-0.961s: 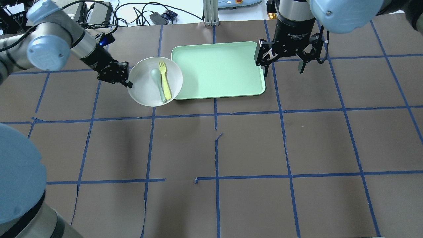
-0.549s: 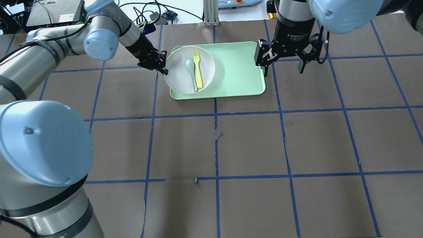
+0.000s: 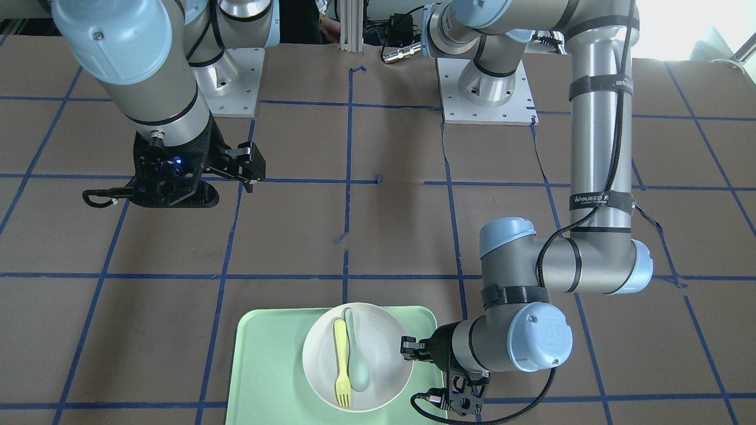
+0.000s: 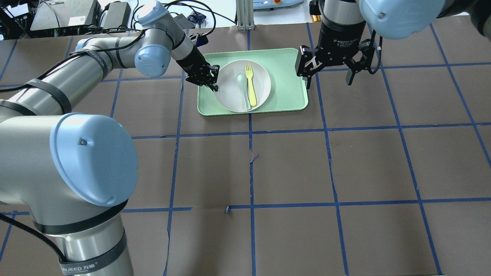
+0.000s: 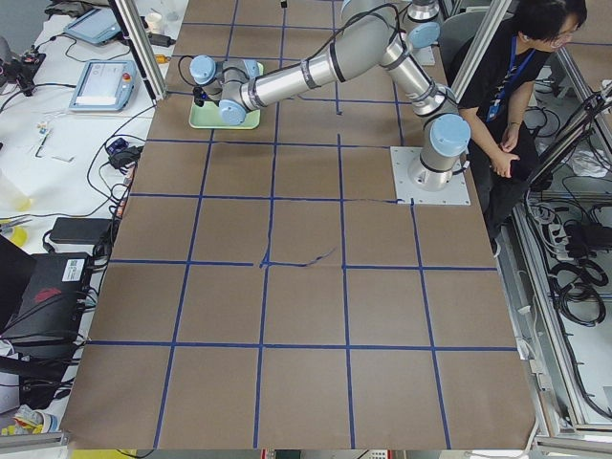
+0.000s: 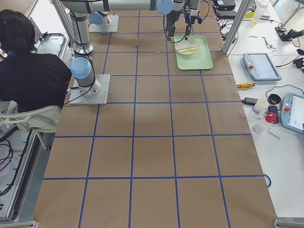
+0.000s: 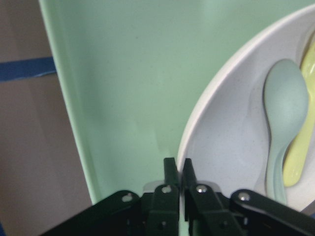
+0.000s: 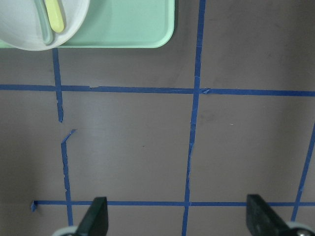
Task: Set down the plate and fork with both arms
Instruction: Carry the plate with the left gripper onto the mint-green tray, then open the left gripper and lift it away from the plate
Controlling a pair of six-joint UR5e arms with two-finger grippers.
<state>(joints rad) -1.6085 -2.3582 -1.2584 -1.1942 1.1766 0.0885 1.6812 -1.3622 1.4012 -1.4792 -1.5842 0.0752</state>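
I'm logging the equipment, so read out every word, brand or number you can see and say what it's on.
"WANJEED": black forearm strap on the silver-grey left arm.
"2F Adaptive": black body of the right tool; rest blurred.
"NJEED", cut off: black upper-arm strap, same arm.
No text: round white plate, pale-yellow plastic fork, mint-green tray.
Grey pendant screen: too small to read.

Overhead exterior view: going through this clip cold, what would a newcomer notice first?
The white plate, carrying a pale-yellow fork and a grey-green spoon side by side, is over the mint-green tray at the far middle of the table. The left end effector is clamped on the plate's left rim. The right end effector hangs open just past the tray's right edge, holding nothing.
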